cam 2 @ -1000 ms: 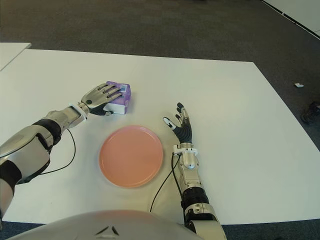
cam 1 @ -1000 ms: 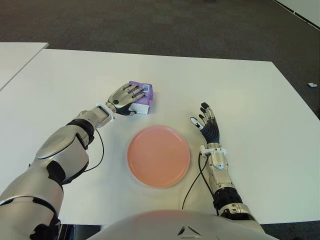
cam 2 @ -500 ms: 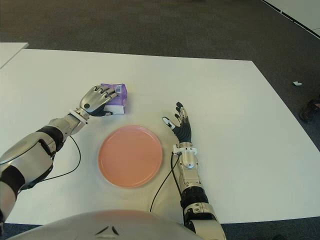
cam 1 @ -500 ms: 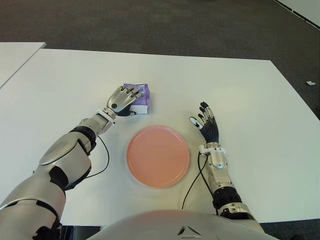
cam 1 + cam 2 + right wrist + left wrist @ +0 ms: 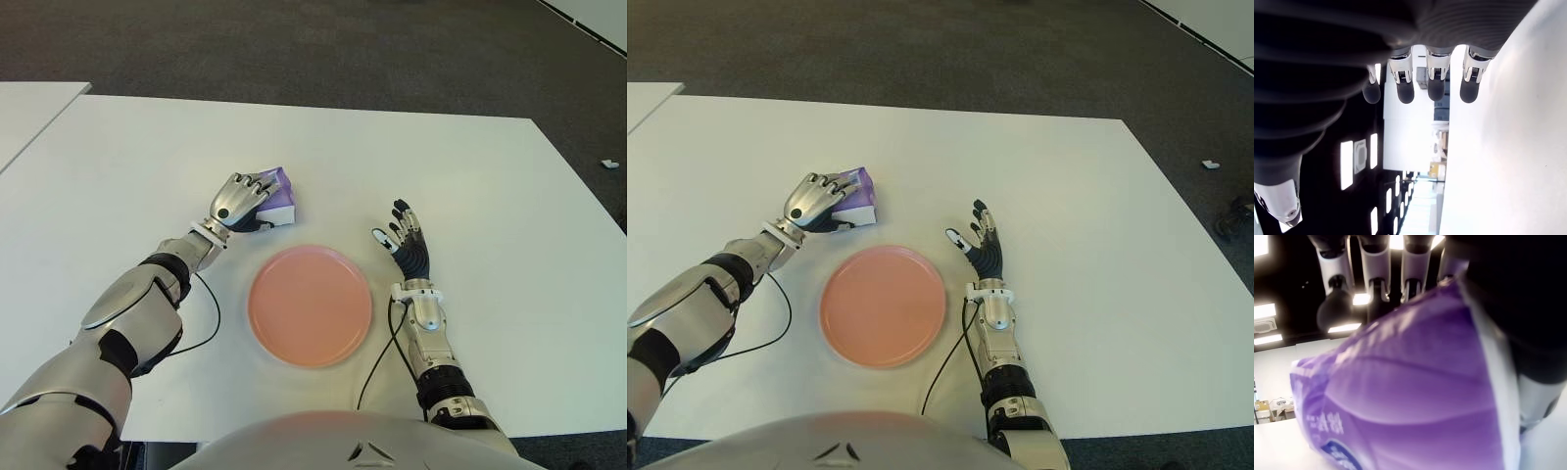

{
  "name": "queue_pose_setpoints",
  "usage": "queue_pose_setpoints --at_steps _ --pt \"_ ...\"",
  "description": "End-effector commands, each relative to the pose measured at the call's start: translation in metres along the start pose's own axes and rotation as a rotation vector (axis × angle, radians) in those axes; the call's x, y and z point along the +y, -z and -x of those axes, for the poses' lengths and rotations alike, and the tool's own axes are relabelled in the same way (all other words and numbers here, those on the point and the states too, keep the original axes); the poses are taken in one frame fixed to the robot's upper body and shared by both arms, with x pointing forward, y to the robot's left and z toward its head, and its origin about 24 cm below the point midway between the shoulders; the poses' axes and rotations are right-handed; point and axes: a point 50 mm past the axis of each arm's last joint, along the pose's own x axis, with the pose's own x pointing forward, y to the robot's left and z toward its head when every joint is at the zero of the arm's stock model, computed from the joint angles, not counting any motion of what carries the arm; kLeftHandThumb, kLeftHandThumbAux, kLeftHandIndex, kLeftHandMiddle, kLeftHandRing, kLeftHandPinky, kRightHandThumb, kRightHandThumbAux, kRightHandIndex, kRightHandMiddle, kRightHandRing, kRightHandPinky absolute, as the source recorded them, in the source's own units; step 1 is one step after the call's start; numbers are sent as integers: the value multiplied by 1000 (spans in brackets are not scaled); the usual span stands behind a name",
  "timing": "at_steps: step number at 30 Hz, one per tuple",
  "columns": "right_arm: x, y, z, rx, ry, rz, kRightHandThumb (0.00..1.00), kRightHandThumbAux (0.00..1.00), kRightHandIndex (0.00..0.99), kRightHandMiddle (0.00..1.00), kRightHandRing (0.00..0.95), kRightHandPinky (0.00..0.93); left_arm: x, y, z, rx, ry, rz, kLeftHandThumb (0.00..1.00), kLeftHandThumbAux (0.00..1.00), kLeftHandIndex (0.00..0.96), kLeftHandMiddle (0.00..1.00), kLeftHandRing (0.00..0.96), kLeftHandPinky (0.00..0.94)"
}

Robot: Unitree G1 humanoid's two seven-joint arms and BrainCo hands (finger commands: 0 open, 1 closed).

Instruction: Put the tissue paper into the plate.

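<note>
Purple tissue pack (image 5: 277, 195) in left hand (image 5: 238, 199), label unreadable.

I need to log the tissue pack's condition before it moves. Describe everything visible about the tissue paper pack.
The tissue paper pack is a small soft packet in glossy purple plastic wrap with a white band along its lower edge and a printed label on one face. It is tilted, one side raised off the white table. The left robot hand covers its top, fingers curled over it in a grasp. It sits just beyond the pink plate, toward the robot's left, not touching it.
</note>
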Motion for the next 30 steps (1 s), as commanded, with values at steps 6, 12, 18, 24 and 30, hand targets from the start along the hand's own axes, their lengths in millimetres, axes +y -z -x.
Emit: queue_pose_setpoints --at_steps 6,12,18,24,30 --pt "-1 47 41 251 10 1 0 597 0 0 0 0 -4 -7 5 16 -13 64 740 696 443 844 841 835" --pt "-2 47 41 254 8 4 0 593 0 0 0 0 -2 -6 3 46 -30 85 739 696 443 841 839 836" --pt "-2 47 41 255 8 5 0 588 0 0 0 0 -1 -4 2 82 -40 113 736 696 443 839 836 832" --pt "-1 48 40 257 5 0 0 590 0 0 0 0 5 3 -4 135 -65 148 732 697 443 832 827 819" --pt "-1 48 40 257 6 0 0 590 0 0 0 0 21 17 -18 147 -125 162 730 697 443 825 818 810"
